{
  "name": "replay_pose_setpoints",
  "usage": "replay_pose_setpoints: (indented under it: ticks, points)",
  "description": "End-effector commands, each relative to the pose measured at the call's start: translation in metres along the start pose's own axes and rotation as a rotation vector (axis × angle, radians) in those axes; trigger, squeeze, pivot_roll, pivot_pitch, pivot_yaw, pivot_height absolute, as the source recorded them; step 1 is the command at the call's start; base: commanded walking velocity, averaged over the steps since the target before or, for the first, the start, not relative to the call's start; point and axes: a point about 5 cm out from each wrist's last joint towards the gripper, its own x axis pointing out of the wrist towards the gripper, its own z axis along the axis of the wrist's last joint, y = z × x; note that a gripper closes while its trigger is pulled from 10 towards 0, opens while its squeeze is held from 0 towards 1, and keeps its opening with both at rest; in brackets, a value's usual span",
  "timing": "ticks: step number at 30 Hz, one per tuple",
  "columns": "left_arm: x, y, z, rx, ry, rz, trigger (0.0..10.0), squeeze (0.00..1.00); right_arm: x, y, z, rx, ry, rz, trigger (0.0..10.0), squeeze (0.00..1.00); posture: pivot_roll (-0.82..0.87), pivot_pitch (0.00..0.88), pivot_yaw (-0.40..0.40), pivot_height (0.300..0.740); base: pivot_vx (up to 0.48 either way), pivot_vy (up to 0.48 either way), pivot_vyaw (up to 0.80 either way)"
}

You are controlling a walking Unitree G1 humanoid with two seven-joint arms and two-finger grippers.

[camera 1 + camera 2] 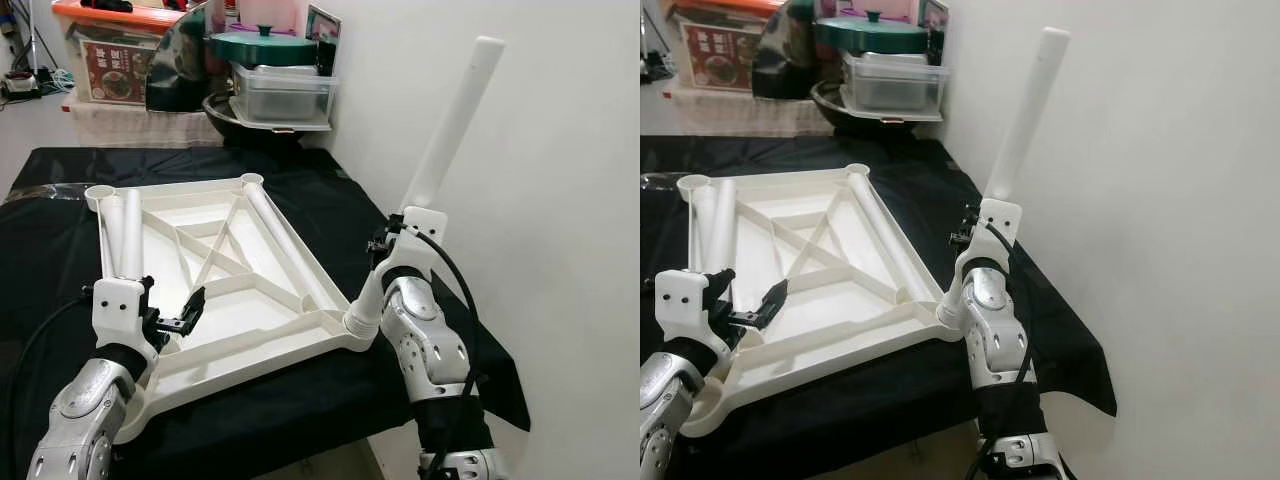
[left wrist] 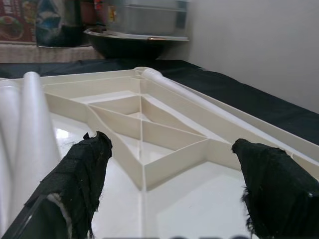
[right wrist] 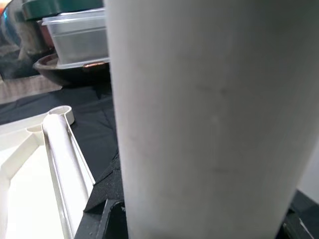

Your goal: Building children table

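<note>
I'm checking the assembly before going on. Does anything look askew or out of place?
Yes: the white leg held by the right gripper leans at the tabletop's near right corner socket, tilted toward the wall rather than standing straight.

1. Bright, even indoor light; the white wall (image 1: 560,150) looks slightly washed out.
2. The black cloth (image 1: 300,400) stays deep and dark, with faint sheen at its far left.
3. Head views are sharp.
4. In the right wrist view, the white leg (image 3: 209,119) is close and soft-focused.
</note>
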Motion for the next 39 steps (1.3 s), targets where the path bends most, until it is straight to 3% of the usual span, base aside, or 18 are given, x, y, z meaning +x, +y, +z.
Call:
replay_pose_setpoints:
  ticks: [1,8,18,21,22,23,25,27,30,36,39]
  points:
    - [0.002,-0.002,-0.002,0.006,0.014,-0.013,10.0,0.0,0.0,-0.015,-0.047,0.056,0.263,-0.046,10.0,0.0,0.12,0.0,-0.13,0.74,0.0,0.0,0.0]
    - [0.002,-0.003,-0.001,0.01,0.016,-0.024,10.0,0.0,0.006,-0.006,-0.023,0.233,0.27,0.067,10.0,0.0,0.11,0.0,-0.123,0.74,0.0,0.0,0.0]
    - [0.005,-0.011,0.005,0.05,0.005,-0.099,10.0,0.0,0.015,-0.008,0.0,0.243,0.228,0.117,10.0,0.0,0.1,0.0,-0.116,0.74,0.0,0.0,0.0]
    - [0.01,-0.023,0.022,0.044,-0.047,-0.22,10.0,0.0,0.02,0.002,0.033,0.222,0.133,0.208,10.0,0.0,0.09,0.0,-0.109,0.74,0.0,0.0,0.0]
    - [0.01,-0.023,0.022,0.044,-0.047,-0.22,10.0,0.0,0.02,0.002,0.033,0.222,0.133,0.208,10.0,0.0,0.09,0.0,-0.109,0.74,0.0,0.0,0.0]
    - [0.013,-0.03,0.034,0.041,-0.082,-0.301,10.0,0.0,0.021,0.009,0.055,0.225,0.081,0.272,10.0,0.0,0.08,0.0,-0.102,0.74,0.0,0.0,0.0]
    - [0.013,-0.03,0.034,0.041,-0.082,-0.301,10.0,0.0,0.021,0.009,0.055,0.225,0.081,0.272,10.0,0.0,0.08,0.0,-0.102,0.74,0.0,0.0,0.0]
    - [0.013,-0.034,0.043,0.052,-0.105,-0.374,10.0,0.0,0.019,0.019,0.082,0.25,0.0,0.363,10.0,0.0,0.08,0.0,-0.094,0.74,0.0,0.0,0.0]
    - [0.013,-0.03,0.049,0.068,-0.106,-0.425,10.0,0.0,0.01,0.032,0.11,0.272,-0.124,0.535,10.0,0.0,0.08,0.0,-0.09,0.74,0.0,0.0,0.0]
    - [0.008,-0.015,0.051,0.087,-0.093,-0.413,10.0,0.0,0.005,0.035,0.119,0.242,-0.144,0.667,10.0,0.0,0.09,0.0,-0.091,0.74,0.0,0.0,0.0]
    - [0.007,-0.013,0.052,0.088,-0.089,-0.412,10.0,0.0,0.005,0.035,0.12,0.235,-0.146,0.678,10.0,0.0,0.09,0.0,-0.091,0.74,0.0,0.0,0.0]
